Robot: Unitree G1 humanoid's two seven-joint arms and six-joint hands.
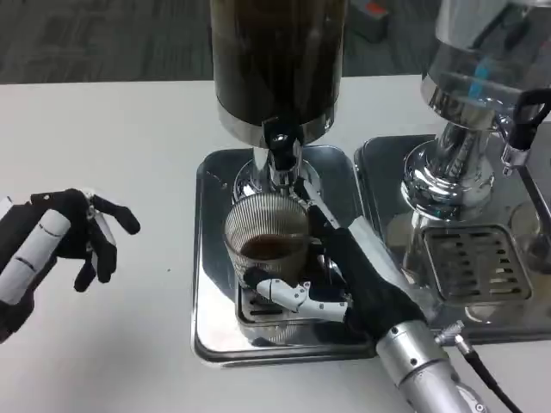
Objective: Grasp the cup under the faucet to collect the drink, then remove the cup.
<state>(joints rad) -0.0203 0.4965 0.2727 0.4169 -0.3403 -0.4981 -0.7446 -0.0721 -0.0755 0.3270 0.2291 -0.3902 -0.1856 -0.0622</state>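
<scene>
A ribbed clear glass cup with dark drink in its bottom stands on the drip grate under the faucet of a dark drink dispenser. My right hand wraps around the cup from the right, thumb across its near side and fingers behind it. My left hand hovers over the white table at the far left, fingers loosely curled, holding nothing.
The dispenser stands on a steel drip tray. A second, clear dispenser with its own tray and grate sits at the right, its black tap handle close by. A black cable runs off my right forearm.
</scene>
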